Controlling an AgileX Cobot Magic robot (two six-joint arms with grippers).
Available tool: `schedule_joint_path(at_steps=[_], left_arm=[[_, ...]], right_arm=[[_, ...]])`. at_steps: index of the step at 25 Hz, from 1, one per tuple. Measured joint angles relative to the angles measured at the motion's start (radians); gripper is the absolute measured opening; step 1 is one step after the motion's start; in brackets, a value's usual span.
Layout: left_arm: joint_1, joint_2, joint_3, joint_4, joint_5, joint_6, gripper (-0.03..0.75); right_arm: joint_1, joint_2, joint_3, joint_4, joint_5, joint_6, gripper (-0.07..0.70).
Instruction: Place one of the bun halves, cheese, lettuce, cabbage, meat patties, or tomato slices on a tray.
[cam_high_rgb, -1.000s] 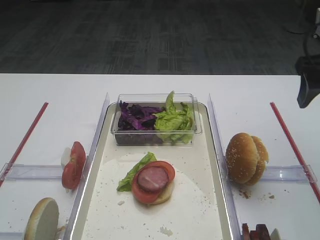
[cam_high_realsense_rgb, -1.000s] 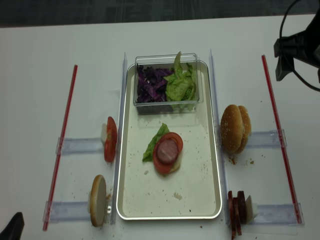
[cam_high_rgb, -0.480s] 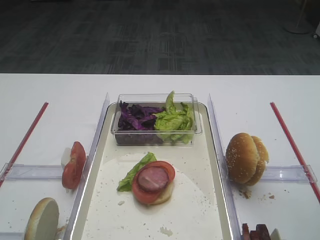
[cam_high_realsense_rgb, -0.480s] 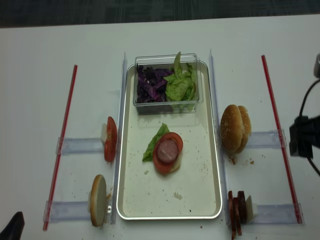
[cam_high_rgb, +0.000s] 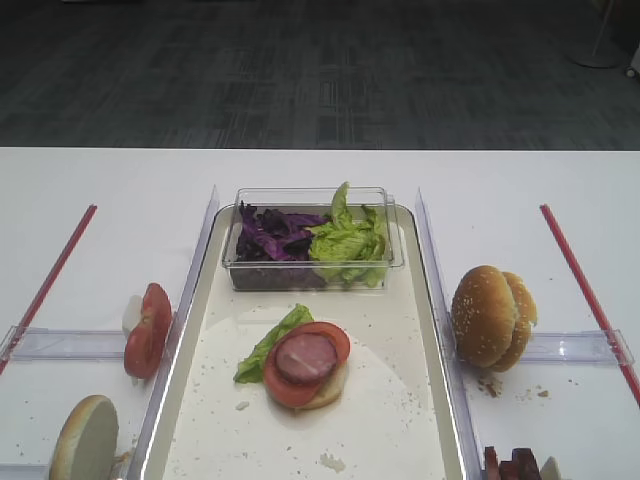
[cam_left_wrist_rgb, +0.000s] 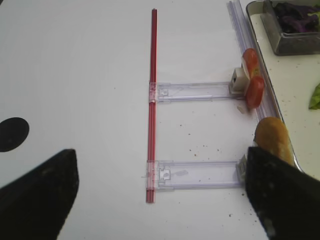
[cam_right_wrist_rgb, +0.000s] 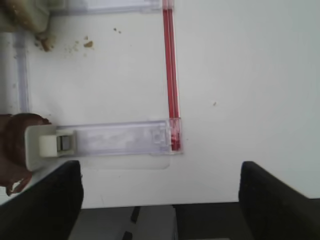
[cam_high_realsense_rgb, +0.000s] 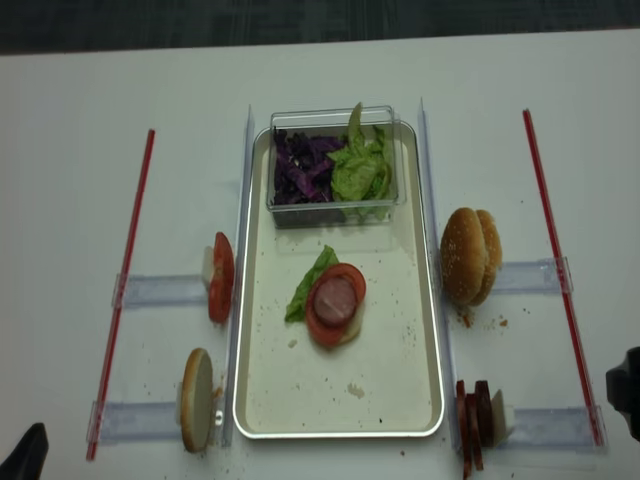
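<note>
On the silvery tray (cam_high_realsense_rgb: 340, 432) lies a stack: bun half, lettuce leaf (cam_high_realsense_rgb: 305, 288), tomato slice (cam_high_realsense_rgb: 322, 325) and a meat patty (cam_high_realsense_rgb: 336, 297) on top. Two bun halves (cam_high_realsense_rgb: 467, 256) stand on edge right of the tray, and another (cam_high_realsense_rgb: 195, 413) at the near left. Tomato slices (cam_high_realsense_rgb: 221, 277) stand on the left, meat patties (cam_high_realsense_rgb: 472, 420) at the near right. My right gripper (cam_right_wrist_rgb: 160, 200) hangs open and empty over the table's near edge, right of the patties (cam_right_wrist_rgb: 12, 145). My left gripper (cam_left_wrist_rgb: 160, 195) is open and empty, left of the bun half (cam_left_wrist_rgb: 274, 140). No cheese shows.
A clear tub (cam_high_realsense_rgb: 334, 120) at the tray's far end holds purple cabbage (cam_high_realsense_rgb: 300, 165) and lettuce (cam_high_realsense_rgb: 362, 165). Clear holder rails (cam_high_realsense_rgb: 160, 291) and red strips (cam_high_realsense_rgb: 545, 210) lie flat on the white table on both sides. Crumbs speckle the tray floor.
The right arm has swept from the far right of the table down to the near right corner. Its jaws stay wide apart. The food has not moved.
</note>
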Motion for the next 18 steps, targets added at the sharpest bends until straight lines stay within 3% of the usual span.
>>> schedule_joint_path(at_steps=[18], left_arm=[[0.0, 0.0, 0.0, 0.0, 0.0, 0.0, 0.618]], right_arm=[[0.0, -0.468, 0.008, 0.025, 0.02, -0.016, 0.645]])
